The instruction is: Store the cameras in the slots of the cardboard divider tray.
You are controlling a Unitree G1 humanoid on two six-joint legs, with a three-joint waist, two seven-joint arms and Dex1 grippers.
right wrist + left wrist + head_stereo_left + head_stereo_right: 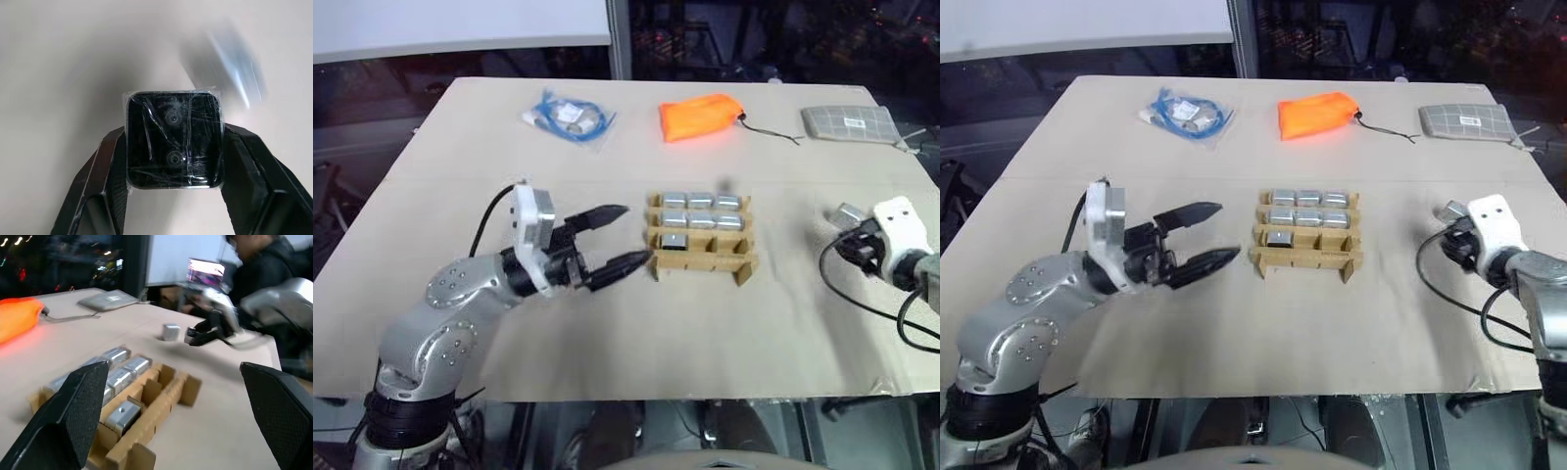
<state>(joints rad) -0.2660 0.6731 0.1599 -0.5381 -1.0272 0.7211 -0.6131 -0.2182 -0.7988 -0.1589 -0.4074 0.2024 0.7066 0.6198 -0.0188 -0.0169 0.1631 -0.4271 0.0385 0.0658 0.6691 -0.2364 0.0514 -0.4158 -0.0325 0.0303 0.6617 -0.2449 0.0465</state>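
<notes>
The cardboard divider tray [703, 262] sits mid-table. Its two back rows each hold three cameras [702, 201], and one more camera [674, 240] fills the front row's left slot; the other front slots are bare. My left gripper [636, 233] hovers open just left of the tray, pointing at it, with nothing between its fingers [73, 416]. Off to the right, my right gripper [173, 139] is shut on a camera [173, 127], its dark film-wrapped lens face toward the wrist camera. Another loose camera [848, 212] lies on the table just behind that gripper [842, 245].
At the table's far side lie a clear bag with a blue cable [570, 117], an orange fabric pouch [700, 116] and a grey mesh pouch [847, 121]. A person [264, 264] sits by a laptop [205, 271] beyond the table's right edge.
</notes>
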